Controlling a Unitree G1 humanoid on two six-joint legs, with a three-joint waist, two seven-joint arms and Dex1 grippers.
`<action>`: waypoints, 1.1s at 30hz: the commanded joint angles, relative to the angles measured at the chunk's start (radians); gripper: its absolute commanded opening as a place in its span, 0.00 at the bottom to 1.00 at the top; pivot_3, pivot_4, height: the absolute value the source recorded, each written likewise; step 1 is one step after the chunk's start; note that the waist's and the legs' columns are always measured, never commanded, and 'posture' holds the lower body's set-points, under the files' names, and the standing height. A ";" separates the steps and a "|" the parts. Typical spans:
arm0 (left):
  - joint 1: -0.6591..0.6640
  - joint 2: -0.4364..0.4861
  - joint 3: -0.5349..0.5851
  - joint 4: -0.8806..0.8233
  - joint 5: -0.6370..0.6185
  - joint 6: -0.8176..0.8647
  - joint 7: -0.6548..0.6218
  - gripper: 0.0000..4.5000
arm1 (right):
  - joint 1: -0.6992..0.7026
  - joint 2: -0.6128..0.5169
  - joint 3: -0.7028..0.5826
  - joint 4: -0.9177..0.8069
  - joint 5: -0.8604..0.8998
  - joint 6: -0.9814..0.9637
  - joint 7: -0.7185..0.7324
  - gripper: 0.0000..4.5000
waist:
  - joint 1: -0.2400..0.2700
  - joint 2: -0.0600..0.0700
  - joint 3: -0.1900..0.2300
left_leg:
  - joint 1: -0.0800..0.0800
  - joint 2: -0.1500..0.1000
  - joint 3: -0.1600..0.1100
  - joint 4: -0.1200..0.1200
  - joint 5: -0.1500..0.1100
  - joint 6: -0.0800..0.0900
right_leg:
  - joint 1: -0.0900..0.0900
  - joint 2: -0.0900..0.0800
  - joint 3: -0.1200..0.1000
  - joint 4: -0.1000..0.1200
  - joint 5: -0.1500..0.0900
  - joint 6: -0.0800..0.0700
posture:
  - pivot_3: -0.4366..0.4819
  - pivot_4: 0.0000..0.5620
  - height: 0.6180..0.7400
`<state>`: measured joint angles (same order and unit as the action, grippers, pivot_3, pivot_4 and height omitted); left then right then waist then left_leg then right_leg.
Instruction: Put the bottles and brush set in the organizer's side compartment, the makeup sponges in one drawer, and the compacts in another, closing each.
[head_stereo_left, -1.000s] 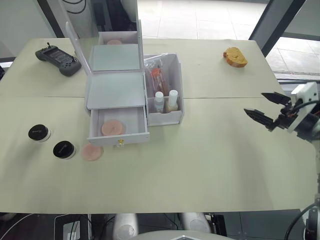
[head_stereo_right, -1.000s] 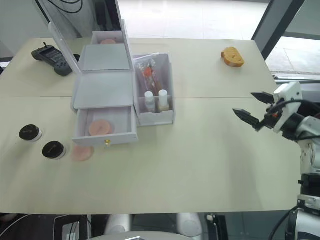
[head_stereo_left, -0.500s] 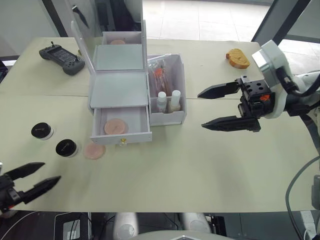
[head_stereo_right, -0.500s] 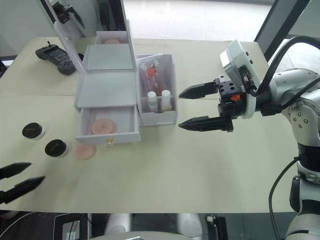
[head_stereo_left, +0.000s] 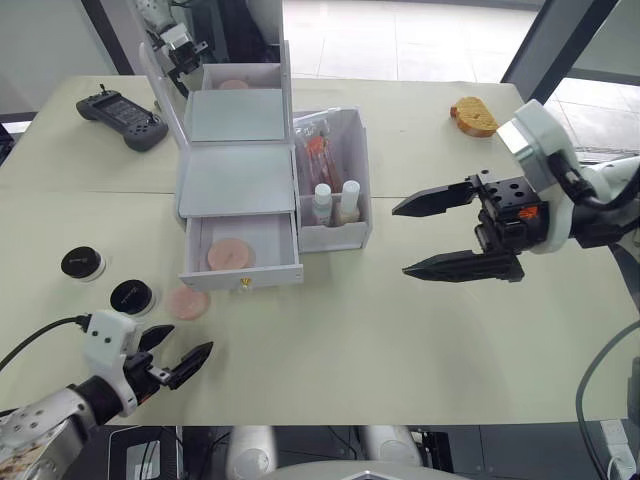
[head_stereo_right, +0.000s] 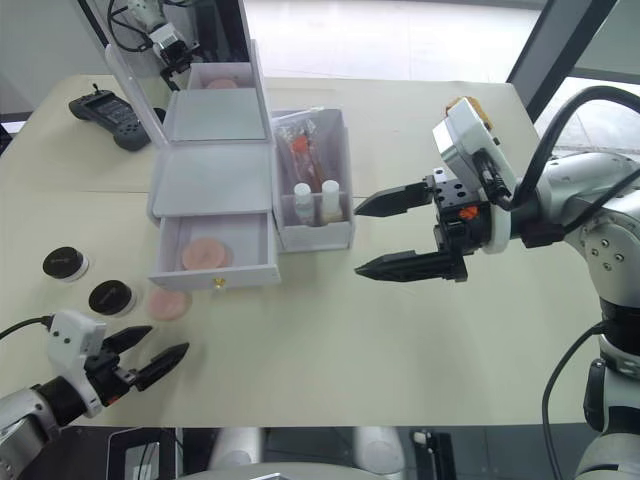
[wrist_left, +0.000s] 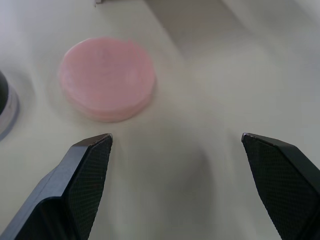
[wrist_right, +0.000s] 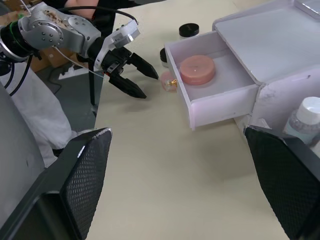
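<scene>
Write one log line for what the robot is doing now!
left gripper: open, near loose sponge | right gripper: open, empty | drawer: open, one sponge inside

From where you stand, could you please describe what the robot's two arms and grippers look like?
Each gripper has two long, pointed black fingers with a fine mesh-like texture. The right gripper has a black block with an orange spot, a white housing and a silver-grey arm with black cables. The left gripper has a small white housing and a black cable.

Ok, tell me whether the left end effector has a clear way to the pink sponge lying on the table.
Probably yes. The left end effector is open, and the makeup sponge lies flat on bare table just ahead of it. Nothing stands between them. The nearer compact sits close beside the sponge, so it could get nudged.
</scene>
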<state>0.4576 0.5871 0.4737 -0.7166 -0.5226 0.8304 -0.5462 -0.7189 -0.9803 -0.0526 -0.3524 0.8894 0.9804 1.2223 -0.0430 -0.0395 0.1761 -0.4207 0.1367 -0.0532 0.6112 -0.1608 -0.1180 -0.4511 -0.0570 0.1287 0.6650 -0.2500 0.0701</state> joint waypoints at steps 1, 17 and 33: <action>-0.043 0.018 -0.083 -0.010 0.080 0.027 0.094 0.99 | 0.016 -0.015 -0.050 -0.037 0.024 0.014 -0.041 1.00 | 0.000 0.000 0.000 | 0.000 0.000 0.000 0.000 0.000 0.000 | 0.001 0.000 0.000 0.000 0.000 0.000 | 0.48 0.27 0.71; -0.253 0.025 -0.186 0.114 0.162 0.059 0.173 0.99 | 0.030 -0.041 -0.058 -0.043 0.001 -0.006 -0.098 1.00 | 0.002 0.001 -0.001 | 0.011 -0.001 0.000 -0.001 -0.001 0.000 | 0.012 0.000 0.000 -0.003 0.000 0.000 | 0.48 0.27 0.71; -0.375 0.011 -0.155 0.153 0.185 0.025 0.211 0.67 | 0.024 -0.051 -0.053 -0.033 -0.030 -0.038 -0.096 1.00 | 0.001 0.001 -0.001 | 0.010 -0.001 0.000 -0.001 -0.001 0.000 | 0.012 0.000 0.000 -0.003 0.000 0.000 | 0.48 0.27 0.71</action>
<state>0.1097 0.5919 0.2587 -0.5581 -0.3459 0.8690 -0.3562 -0.6756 -1.0138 -0.0853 -0.3815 0.8680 0.9650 1.1237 -0.0422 -0.0386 0.1755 -0.4104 0.1359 -0.0536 0.6099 -0.1614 -0.1176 -0.4392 -0.0575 0.1282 0.6620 -0.2504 0.0705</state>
